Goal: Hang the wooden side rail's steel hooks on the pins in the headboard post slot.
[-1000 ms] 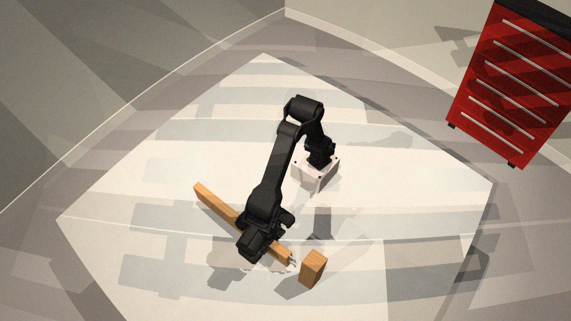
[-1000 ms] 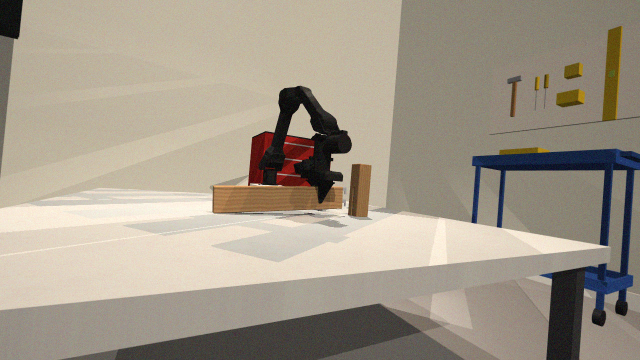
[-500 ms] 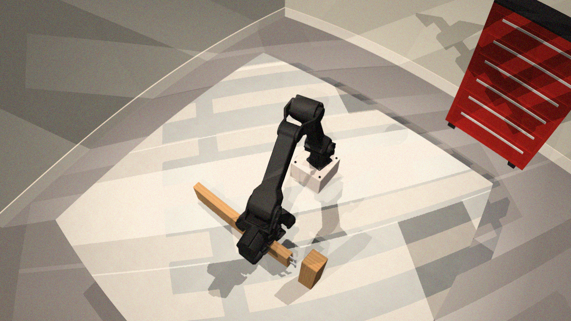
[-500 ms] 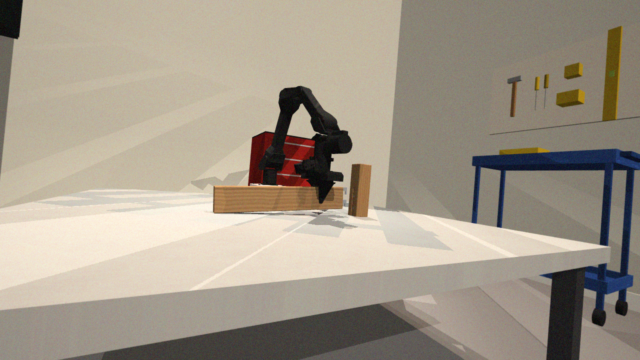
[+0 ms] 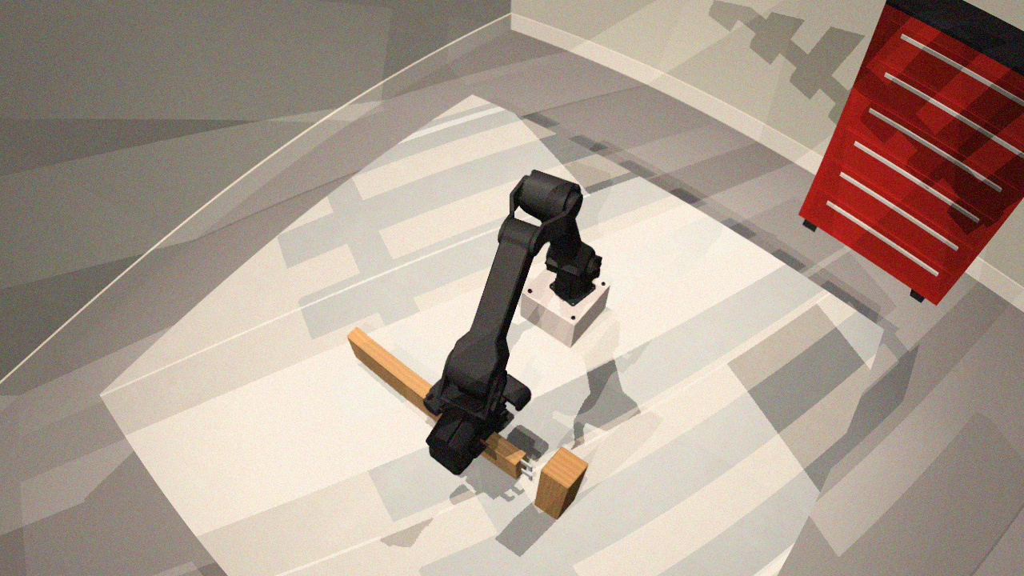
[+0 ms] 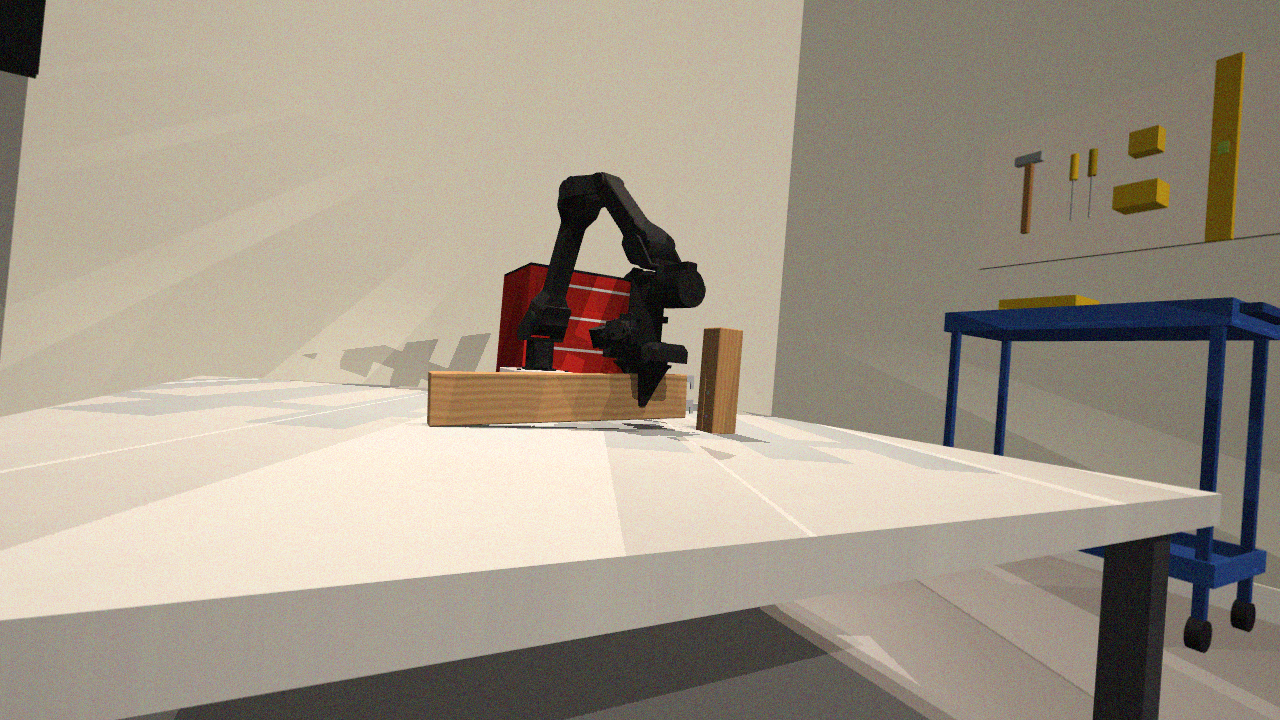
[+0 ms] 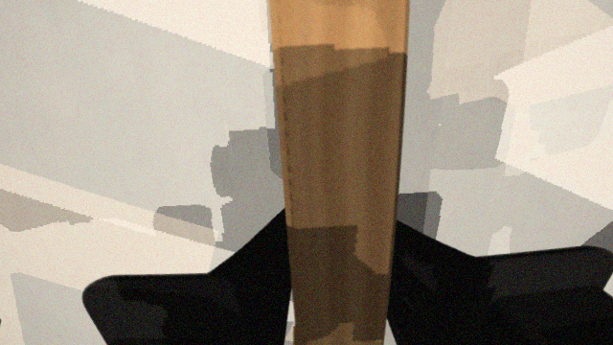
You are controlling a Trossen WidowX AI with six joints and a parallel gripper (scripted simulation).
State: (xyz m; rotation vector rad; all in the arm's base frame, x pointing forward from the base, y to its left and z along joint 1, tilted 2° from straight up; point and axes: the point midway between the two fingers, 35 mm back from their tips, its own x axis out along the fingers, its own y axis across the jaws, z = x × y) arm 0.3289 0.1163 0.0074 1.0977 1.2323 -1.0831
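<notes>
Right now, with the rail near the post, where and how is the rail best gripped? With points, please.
Probably near the hook end, from above, the end effector (image 5: pixel 481 450) (image 6: pixel 643 402) (image 7: pixel 325 212) closing across the narrow width. The rail (image 5: pixel 392 368) (image 6: pixel 537 398) (image 7: pixel 342 144) is long and stands on edge, both broad faces exposed.

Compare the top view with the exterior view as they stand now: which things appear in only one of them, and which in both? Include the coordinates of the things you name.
Only the top view shows the black floor feet (image 5: pixel 809 224) of the red metal drawer cabinet (image 5: pixel 894 164) (image 6: pixel 523 313).

Only the exterior view shows a blue wheeled cart (image 6: pixel 1092 320), a brown-handled hammer (image 6: pixel 1027 197) on the wall and a dark table leg (image 6: pixel 1129 626).

Both show the cabinet, the black robot arm (image 5: pixel 501 286) (image 6: pixel 562 259), the long wooden rail (image 5: pixel 390 366) (image 6: pixel 528 398) held in its tool (image 6: pixel 646 394), and the upright wooden post (image 5: pixel 562 480) (image 6: pixel 720 380).
</notes>
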